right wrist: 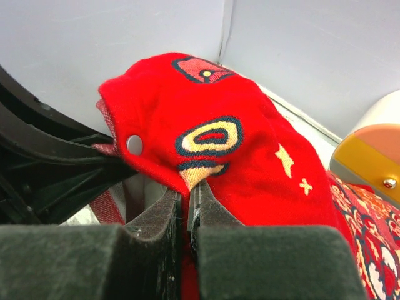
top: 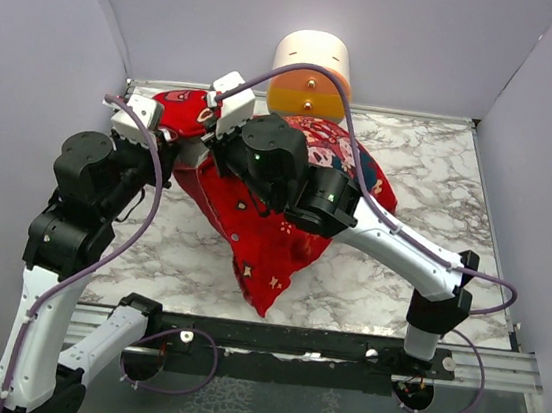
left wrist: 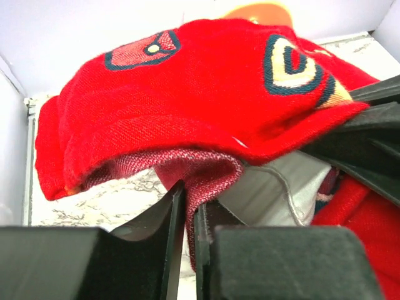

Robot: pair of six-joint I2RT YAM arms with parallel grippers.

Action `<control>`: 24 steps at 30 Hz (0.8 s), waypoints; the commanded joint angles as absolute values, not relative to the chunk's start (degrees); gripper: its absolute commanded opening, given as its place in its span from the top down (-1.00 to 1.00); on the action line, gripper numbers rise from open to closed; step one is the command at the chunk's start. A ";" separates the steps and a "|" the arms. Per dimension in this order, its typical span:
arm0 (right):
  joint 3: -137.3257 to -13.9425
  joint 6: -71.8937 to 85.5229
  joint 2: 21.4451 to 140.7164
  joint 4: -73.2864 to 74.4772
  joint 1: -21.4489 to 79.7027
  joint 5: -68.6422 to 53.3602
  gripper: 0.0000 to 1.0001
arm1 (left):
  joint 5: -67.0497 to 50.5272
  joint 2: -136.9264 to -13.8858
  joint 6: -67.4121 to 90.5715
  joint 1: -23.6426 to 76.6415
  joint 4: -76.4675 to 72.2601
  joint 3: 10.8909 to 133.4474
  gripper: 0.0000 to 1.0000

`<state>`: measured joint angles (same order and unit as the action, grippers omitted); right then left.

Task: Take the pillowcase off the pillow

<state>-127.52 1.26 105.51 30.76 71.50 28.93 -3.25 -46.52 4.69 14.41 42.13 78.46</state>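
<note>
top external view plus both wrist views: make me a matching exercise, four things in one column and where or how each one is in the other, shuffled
Things
1. left gripper
2. right gripper
3. cream-and-orange cylinder
4. marble table

Place or state
a. against the back wall
b. lying under the red pillowcase
c. shut on the pinkish turned-out hem
d. shut on red printed fabric just below a cream patch

Pairs: 1-c, 2-d, 3-a, 4-b
</note>
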 commanded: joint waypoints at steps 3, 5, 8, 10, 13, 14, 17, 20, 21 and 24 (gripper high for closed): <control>-126.44 1.72 99.34 24.78 65.62 33.55 0.99 | 10.87 -43.71 -0.18 13.80 41.68 75.15 0.93; -125.83 2.20 98.71 24.87 63.84 33.93 0.99 | 11.26 -43.40 -0.83 13.80 42.13 74.70 0.99; -124.82 3.07 97.46 24.69 60.54 34.62 0.98 | 12.08 -42.69 -2.62 13.75 42.40 73.58 1.00; -124.61 3.58 96.81 24.54 58.21 35.45 0.99 | 12.73 -42.22 -3.88 13.80 43.08 72.74 1.00; -125.29 3.36 96.56 24.07 55.48 37.33 0.99 | 13.31 -41.13 -5.49 13.76 43.61 71.09 1.00; -125.55 2.91 96.51 23.88 54.95 38.21 0.99 | 13.55 -40.79 -5.84 13.75 43.71 70.45 1.00; -125.75 1.85 96.35 22.83 53.85 39.95 0.99 | 13.74 -39.89 -6.48 13.80 43.86 69.02 1.00; -124.24 1.90 95.51 21.61 53.62 38.92 0.99 | 12.75 -39.09 -7.25 13.80 43.63 68.47 1.00; -124.05 2.45 95.42 21.74 53.54 38.22 0.99 | 12.11 -39.11 -7.59 13.80 43.52 68.65 1.00; -125.28 4.19 96.50 23.59 53.13 36.01 0.98 | 7.81 -39.08 -9.62 13.80 42.37 70.98 0.99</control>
<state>-123.59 4.38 96.44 25.21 54.92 31.38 8.19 -39.81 -5.34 14.28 41.10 68.95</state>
